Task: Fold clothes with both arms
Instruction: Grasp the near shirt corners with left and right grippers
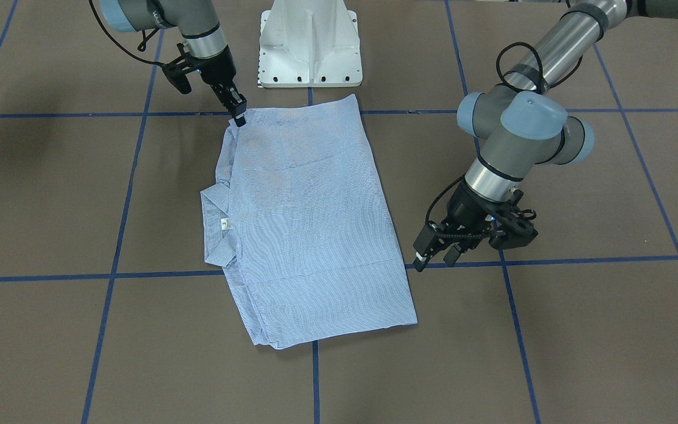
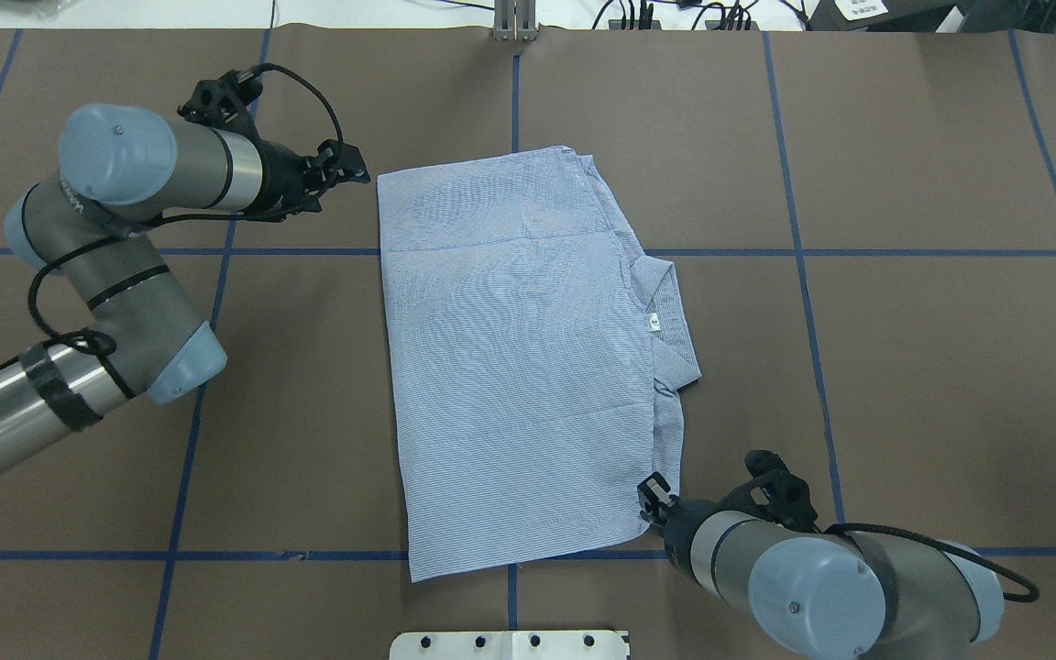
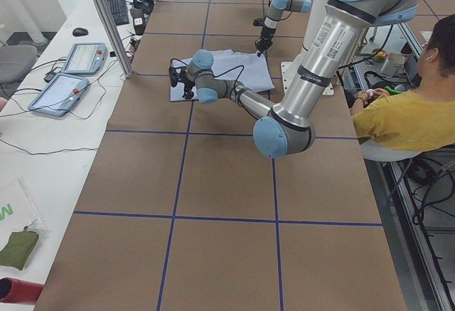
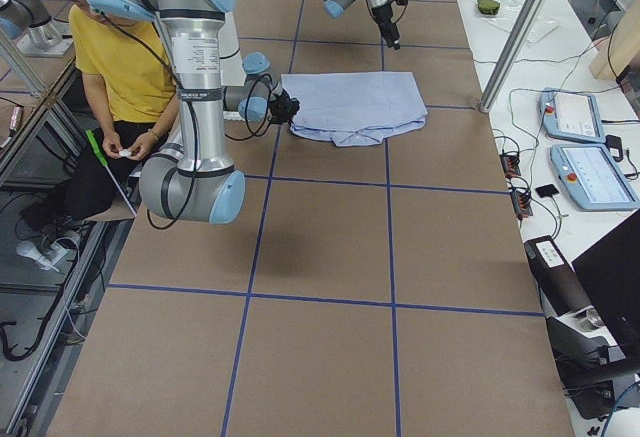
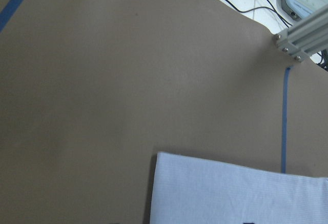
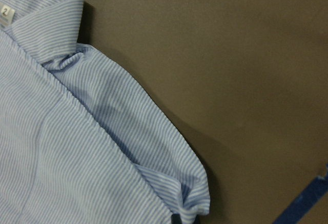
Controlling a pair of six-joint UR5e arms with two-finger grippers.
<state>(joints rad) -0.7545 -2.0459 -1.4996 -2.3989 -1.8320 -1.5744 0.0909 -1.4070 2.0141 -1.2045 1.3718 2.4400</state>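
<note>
The light blue and white striped shirt (image 1: 309,224) lies folded into a long rectangle in the middle of the table (image 2: 904,367), collar and neck label on the robot's right side (image 2: 665,316). My right gripper (image 1: 238,115) is down at the shirt's near right corner (image 2: 652,493), its fingers close together on the shoulder fabric. The right wrist view shows that folded shoulder edge (image 6: 154,147). My left gripper (image 1: 433,259) is open and empty, just beside the shirt's far left corner (image 2: 354,172). That corner shows in the left wrist view (image 5: 230,193).
The white pedestal base (image 1: 309,44) stands at the near table edge. Blue tape lines (image 2: 803,252) cross the brown table. An aluminium post (image 2: 514,23) stands at the far edge. A seated operator in yellow (image 3: 412,112) and control tablets (image 3: 71,76) are beside the table.
</note>
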